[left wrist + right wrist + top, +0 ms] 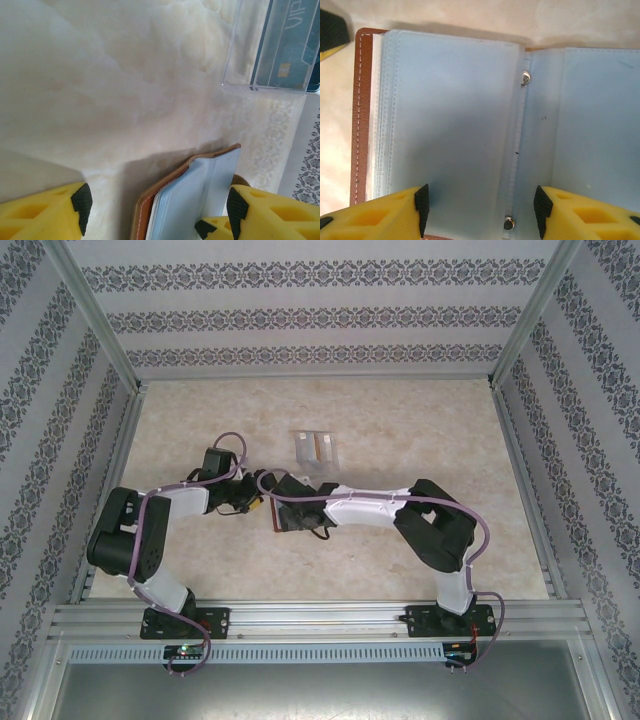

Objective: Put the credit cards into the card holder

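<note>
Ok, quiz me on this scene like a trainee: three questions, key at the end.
1. True or false: the card holder lies closed on the table.
2. The credit cards in the left wrist view sit: A) in a clear stand; B) flat on the bare table; C) tucked into a pocket.
3. Fill in: the right fingers stand ____ over the card holder.
Key: 1 false, it lies open; 2 A; 3 open.
</note>
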Tool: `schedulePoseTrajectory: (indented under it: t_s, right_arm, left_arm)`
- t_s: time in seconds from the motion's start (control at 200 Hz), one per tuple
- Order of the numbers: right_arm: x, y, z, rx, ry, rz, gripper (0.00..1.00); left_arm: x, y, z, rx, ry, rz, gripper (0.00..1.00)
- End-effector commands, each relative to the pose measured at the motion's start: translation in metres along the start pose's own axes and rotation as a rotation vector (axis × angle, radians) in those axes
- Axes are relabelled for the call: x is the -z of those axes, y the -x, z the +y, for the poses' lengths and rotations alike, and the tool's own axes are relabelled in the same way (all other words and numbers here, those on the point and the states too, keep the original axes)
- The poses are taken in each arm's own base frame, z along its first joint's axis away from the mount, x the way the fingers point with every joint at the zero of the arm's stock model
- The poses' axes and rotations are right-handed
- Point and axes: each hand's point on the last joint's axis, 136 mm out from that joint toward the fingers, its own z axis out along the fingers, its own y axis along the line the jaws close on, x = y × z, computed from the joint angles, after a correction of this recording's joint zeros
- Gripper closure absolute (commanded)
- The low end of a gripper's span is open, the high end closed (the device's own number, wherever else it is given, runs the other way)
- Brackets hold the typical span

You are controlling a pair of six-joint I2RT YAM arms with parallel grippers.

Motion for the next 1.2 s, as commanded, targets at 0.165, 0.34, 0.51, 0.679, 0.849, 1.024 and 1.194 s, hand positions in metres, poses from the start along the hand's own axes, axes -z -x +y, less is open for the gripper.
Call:
schedulePoseTrajectory:
  t_s: [0.165,0.34,0.51,0.679,0.849,1.024,1.194]
  right_arm:
    - [0.019,0.011,-0.007,0.017,0.050,-0.010,0.24]
    - [0.035,0.024,-0.008,-0.023,0.098,-0.046,0.20]
    - [0.033,0.029,-0.020,-0.027,0.080,-0.044,0.20]
    - [0.020,0.019,-0.029,0.007,0.027,-0.014,0.21]
    - [0.007,0.007,-0.036,0.020,-0.025,0.005,0.21]
    - [0.004,0.006,-0.037,0.023,-0.041,0.011,0.23]
    - [0.008,0.007,-0.027,0.010,0.036,0.012,0.27]
  left_arm:
    - [0.004,-0.026,0.034,-0.079,0.213,0.054,0.27]
    - [0.002,-0.032,0.050,-0.101,0.314,0.061,0.27]
    - [-0.002,-0.032,0.050,-0.098,0.300,0.058,0.27]
    - [0.002,-0.031,0.047,-0.126,0.310,0.068,0.27]
    - [0.005,-0.030,0.044,-0.144,0.305,0.054,0.27]
    - [0.007,-0.031,0.028,-0.150,0.231,0.064,0.26]
    - [0.012,-0.030,0.014,-0.156,0.180,0.057,0.26]
